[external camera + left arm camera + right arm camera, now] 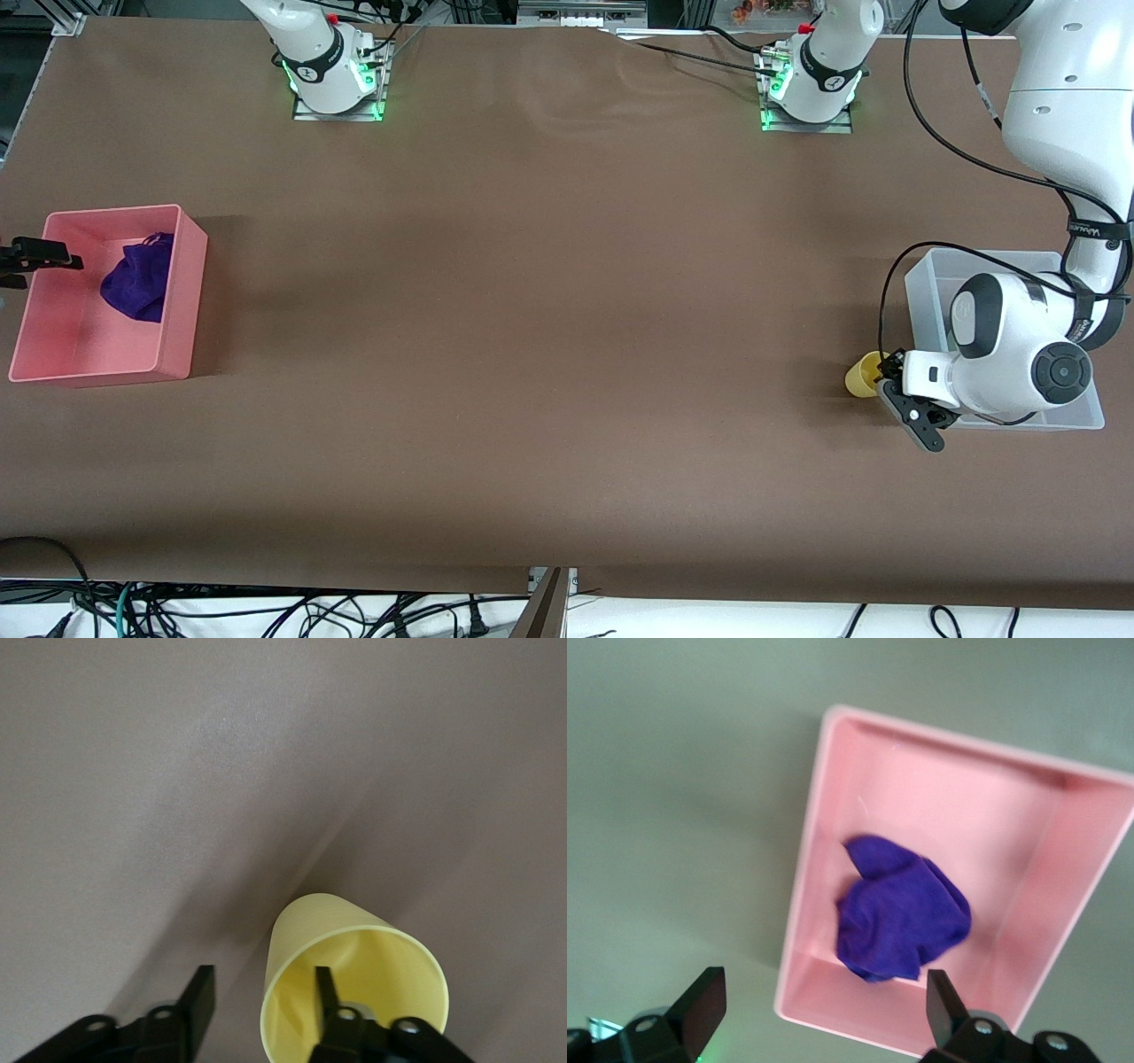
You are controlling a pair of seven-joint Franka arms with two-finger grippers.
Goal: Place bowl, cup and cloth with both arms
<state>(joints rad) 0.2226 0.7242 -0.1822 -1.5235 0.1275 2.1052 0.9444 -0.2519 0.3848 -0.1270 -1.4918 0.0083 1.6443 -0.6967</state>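
The yellow cup sits on the table beside the clear bin, on the bin's side toward the right arm's end. My left gripper straddles the cup's rim: one finger is inside, the other outside with a gap to the wall. The purple cloth lies loose in the pink bin. My right gripper hangs open over that bin, holding nothing. The bowl is hidden.
The left arm's wrist and forearm cover most of the clear bin's inside. The pink bin stands at the right arm's end of the table, close to the table's edge. Brown table surface stretches between the two bins.
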